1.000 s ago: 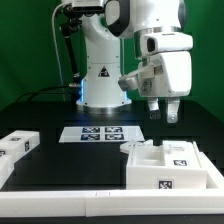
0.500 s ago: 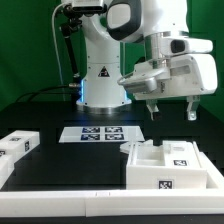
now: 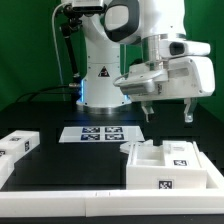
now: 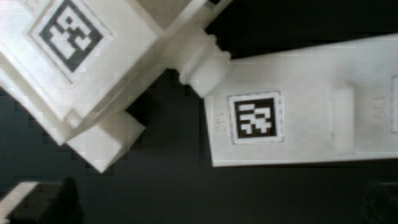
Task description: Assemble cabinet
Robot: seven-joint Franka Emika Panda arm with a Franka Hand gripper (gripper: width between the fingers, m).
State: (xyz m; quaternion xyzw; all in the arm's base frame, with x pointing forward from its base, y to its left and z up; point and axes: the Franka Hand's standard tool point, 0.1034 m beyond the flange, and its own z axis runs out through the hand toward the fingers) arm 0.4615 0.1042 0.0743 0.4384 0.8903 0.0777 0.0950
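The cabinet body (image 3: pixel 165 160), a white box of flat panels with black-and-white tags, lies on the black table at the exterior view's right front. My gripper (image 3: pixel 167 113) hangs open and empty well above it, with its two fingers spread wide. In the wrist view, white tagged cabinet panels (image 4: pixel 267 115) lie below the gripper (image 4: pixel 210 198), and only dark finger edges (image 4: pixel 36 200) show. More white tagged cabinet parts (image 3: pixel 18 148) lie at the exterior view's left edge.
The marker board (image 3: pixel 100 133) lies flat in the middle of the table, in front of the robot base (image 3: pixel 100 80). A white rim (image 3: pixel 60 205) runs along the table's front edge. A green wall stands behind.
The wrist has turned, so both fingers now show side by side and spread. The hand has shifted slightly toward the exterior view's right. The parts have not moved.
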